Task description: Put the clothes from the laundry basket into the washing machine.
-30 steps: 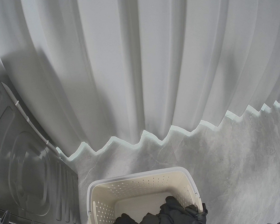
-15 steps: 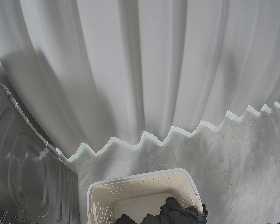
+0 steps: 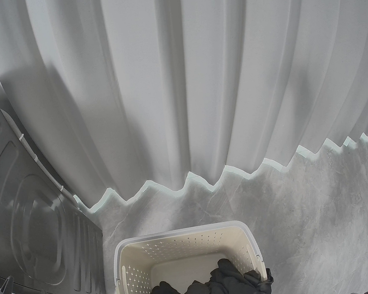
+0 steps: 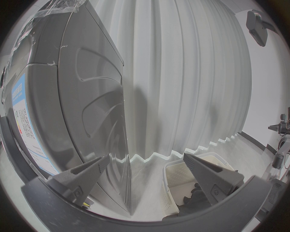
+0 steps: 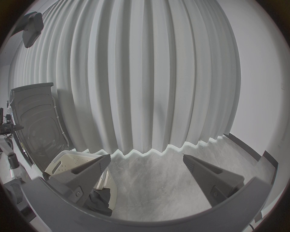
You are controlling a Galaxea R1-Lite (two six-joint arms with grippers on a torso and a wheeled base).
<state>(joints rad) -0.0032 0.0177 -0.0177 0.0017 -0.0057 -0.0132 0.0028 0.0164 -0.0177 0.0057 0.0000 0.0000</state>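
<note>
One laundry basket (image 3: pixel 181 231), cream plastic with perforated walls, stands on the grey marbled floor (image 3: pixel 323 209). One heap of black clothes (image 3: pixel 219 288) lies inside the basket at its near end, with a fold draped over the basket's right rim; the far part of the basket's bottom shows cream. One washing machine (image 3: pixel 28 229), dark grey, stands just left of the basket with its ribbed side panel turned toward the basket and a narrow strip of floor between the two. A pale corrugated hose (image 3: pixel 34 156) runs down the machine's rear edge, on the side farther from the basket's near end. A blue-and-white label (image 4: pixel 24 120) sits on the panel round the corner from the side that faces the basket. One white pleated curtain (image 3: pixel 187 89) hangs behind the basket, its hem meeting the floor in a zigzag. One left gripper (image 4: pixel 145 157) is low and to the left of the basket, by the machine's side panel, jaws apart with nothing between them. One right gripper (image 5: pixel 145 157) is well to the right of the basket, over the floor, jaws likewise apart and holding nothing.
</note>
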